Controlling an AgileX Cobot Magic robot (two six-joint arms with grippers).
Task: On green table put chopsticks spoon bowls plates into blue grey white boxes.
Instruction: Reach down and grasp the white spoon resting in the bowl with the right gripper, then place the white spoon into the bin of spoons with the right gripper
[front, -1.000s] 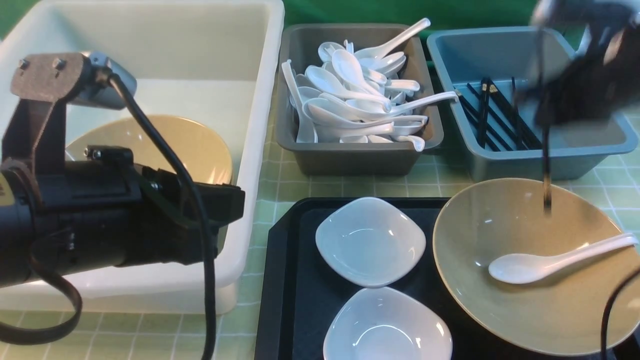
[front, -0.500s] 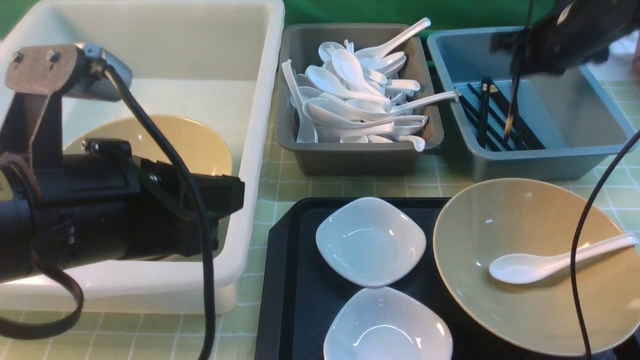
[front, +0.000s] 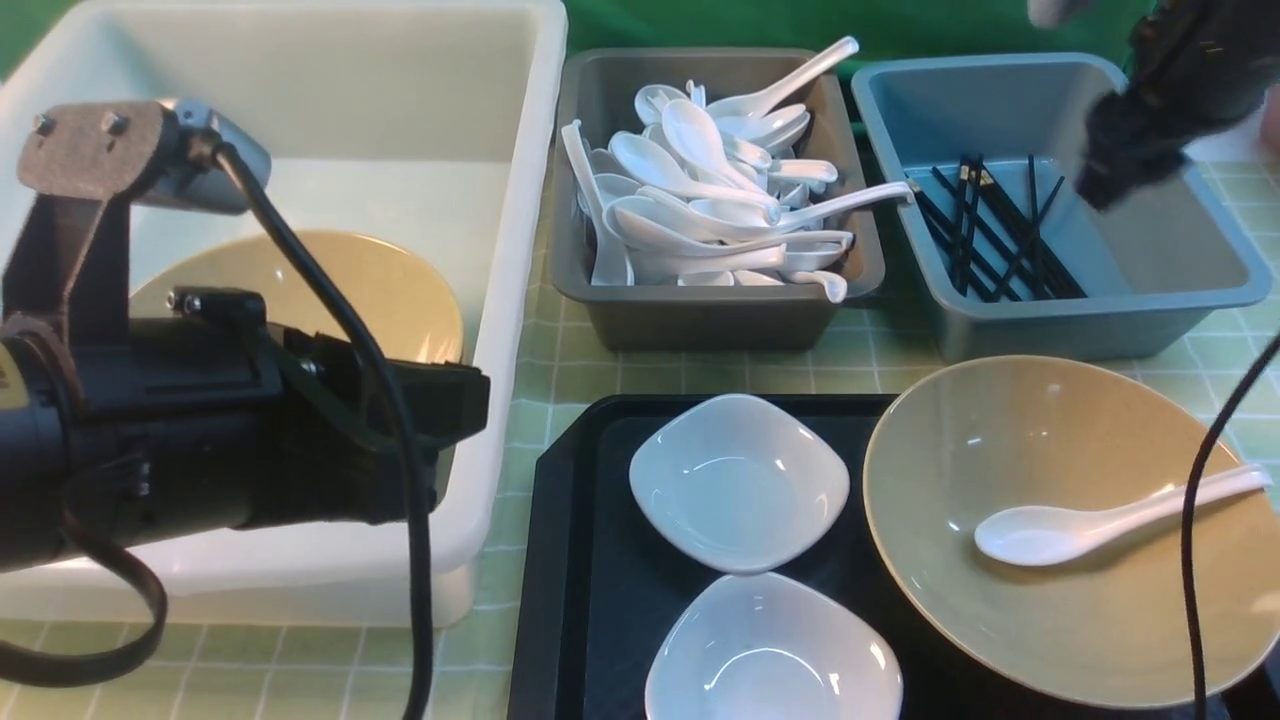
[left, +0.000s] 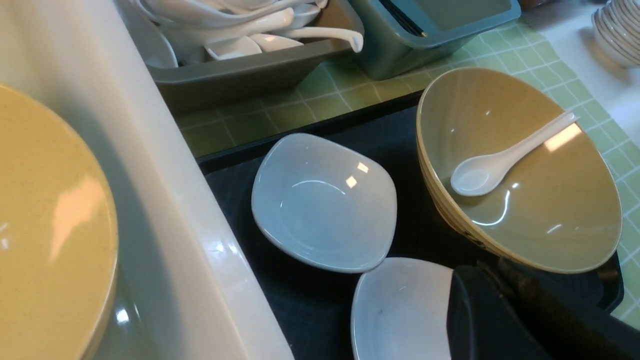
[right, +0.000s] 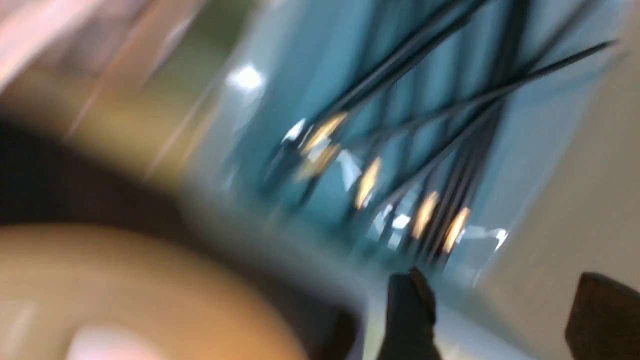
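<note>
Right fingers (front: 1115, 185): spread wide, gripping nothing, hanging over the far right part of the blue box (front: 1060, 330). Blurred in both views, so no finer detail.

Just below them and toward the left arm: chopsticks (front: 1000, 240), lying crossed on that box's floor, clear of the fingers. Further that way, beside the blue box: grey box (front: 700, 320), heaped with spoons (front: 700, 210), one handle reaching out toward the blue box.

Nearer the robot than the right fingers and well below them: a bowl (front: 1000, 620) on the black tray (front: 570, 560), one spoon (front: 1080, 525) lying in it, handle toward the rim. Across that bowl's right side: the right arm's cable (front: 1188, 560).

Left fingers (front: 450, 400): pressed shut, nothing seen in them, at the near right wall of the white box (front: 510, 250). Behind them, inside that box: a second bowl (front: 400, 290), partly hidden by the arm. To their right, past the wall: two plates (front: 738, 482) close together on the tray. Under everything: the desk (front: 560, 380).
</note>
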